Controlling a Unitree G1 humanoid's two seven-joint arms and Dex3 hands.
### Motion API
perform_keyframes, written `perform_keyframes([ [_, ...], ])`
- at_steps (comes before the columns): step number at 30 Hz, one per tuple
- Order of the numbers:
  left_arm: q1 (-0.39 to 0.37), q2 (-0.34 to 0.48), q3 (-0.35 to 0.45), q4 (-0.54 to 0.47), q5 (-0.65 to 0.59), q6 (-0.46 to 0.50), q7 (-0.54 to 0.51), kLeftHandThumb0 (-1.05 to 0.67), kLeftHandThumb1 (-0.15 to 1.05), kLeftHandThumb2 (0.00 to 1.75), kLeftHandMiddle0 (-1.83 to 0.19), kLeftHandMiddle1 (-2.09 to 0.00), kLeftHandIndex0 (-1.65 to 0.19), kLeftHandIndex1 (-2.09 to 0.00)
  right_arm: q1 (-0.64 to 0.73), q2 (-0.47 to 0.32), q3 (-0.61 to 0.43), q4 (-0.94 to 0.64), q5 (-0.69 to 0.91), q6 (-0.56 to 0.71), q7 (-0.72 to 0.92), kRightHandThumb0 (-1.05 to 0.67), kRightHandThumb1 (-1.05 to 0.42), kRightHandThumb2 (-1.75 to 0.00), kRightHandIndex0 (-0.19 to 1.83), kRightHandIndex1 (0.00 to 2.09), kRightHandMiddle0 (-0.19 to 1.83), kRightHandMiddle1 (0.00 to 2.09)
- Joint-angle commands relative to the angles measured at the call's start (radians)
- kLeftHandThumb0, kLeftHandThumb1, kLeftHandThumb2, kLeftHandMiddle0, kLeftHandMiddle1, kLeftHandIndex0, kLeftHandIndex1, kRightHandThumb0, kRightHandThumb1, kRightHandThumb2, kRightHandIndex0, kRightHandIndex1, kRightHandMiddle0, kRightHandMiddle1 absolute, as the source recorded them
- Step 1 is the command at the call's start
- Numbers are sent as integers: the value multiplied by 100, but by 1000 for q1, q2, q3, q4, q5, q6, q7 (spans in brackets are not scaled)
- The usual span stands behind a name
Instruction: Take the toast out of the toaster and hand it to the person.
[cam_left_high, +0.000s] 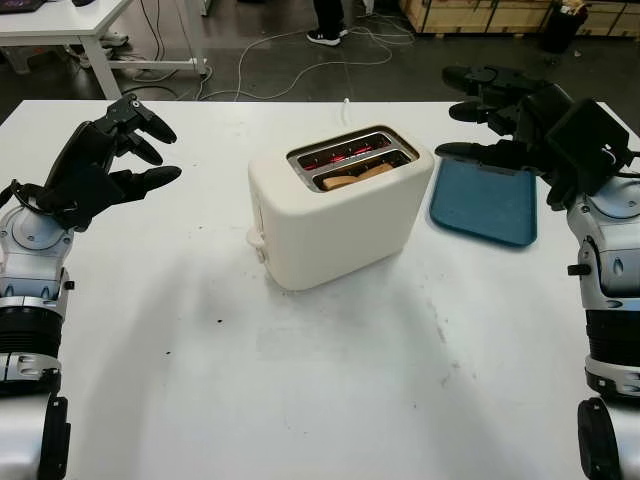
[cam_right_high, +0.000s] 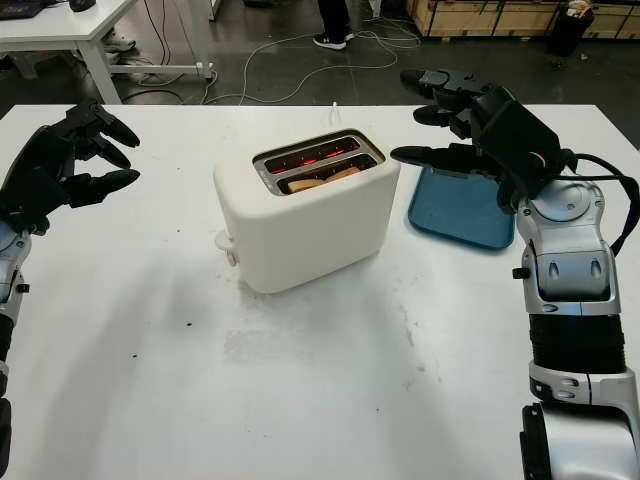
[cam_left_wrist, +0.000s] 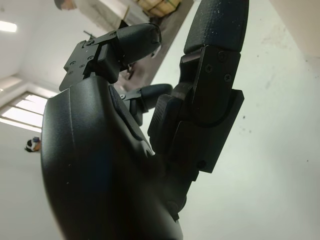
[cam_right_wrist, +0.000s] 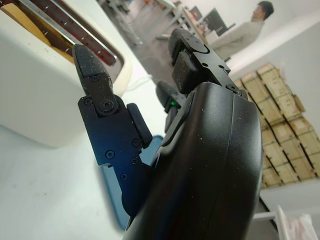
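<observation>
Our right hand (cam_right_high: 455, 115), open and empty right of the toaster (cam_right_high: 305, 210), should pinch the near-slot toast (cam_right_high: 322, 179), we judge, avoiding glowing elements.

Cream toaster (cam_left_high: 335, 215) with toast (cam_left_high: 357, 176) between two open robot hands, left robot hand (cam_left_high: 110, 165), right robot hand (cam_left_high: 510, 120).

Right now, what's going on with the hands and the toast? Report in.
Left hand open, raised left of toaster. Right hand open, above blue tray. Toast sits in toaster's near slot, untouched. Nothing blocking the slot.
</observation>
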Motion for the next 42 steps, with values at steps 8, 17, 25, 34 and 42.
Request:
perform_keyframes([
  [8, -4, 9, -1, 3, 6, -20, 9, -105, 92, 18, -19, -166, -15, -159, -10, 6, -1, 5, 8, -7, -6, -39, -73, 0, 7, 82, 48, 2],
  [17, -1, 5, 0, -4, 3, -7, 11, -105, 92, 16, -20, -166, -16, -158, -6, 0, 0, 0, 7, 2, -4, -36, -73, 0, 7, 83, 47, 1],
  [25, 0, 7, 0, 1, 4, -16, 11, -105, 92, 18, -19, -166, -15, -158, -10, 6, -2, 8, 11, 4, -6, -35, -72, 0, 7, 82, 48, 1],
  [34, -1, 1, 1, -1, -2, -10, 10, -105, 92, 17, -20, -166, -17, -158, -3, 3, -1, 2, 4, 0, -11, -40, -72, 0, 8, 83, 49, 2],
  [42, -1, 5, -6, 6, 19, -26, 28, -105, 92, 18, -20, -167, -16, -159, -3, 8, -3, 7, 8, 0, -10, -37, -72, 0, 10, 81, 49, 2],
])
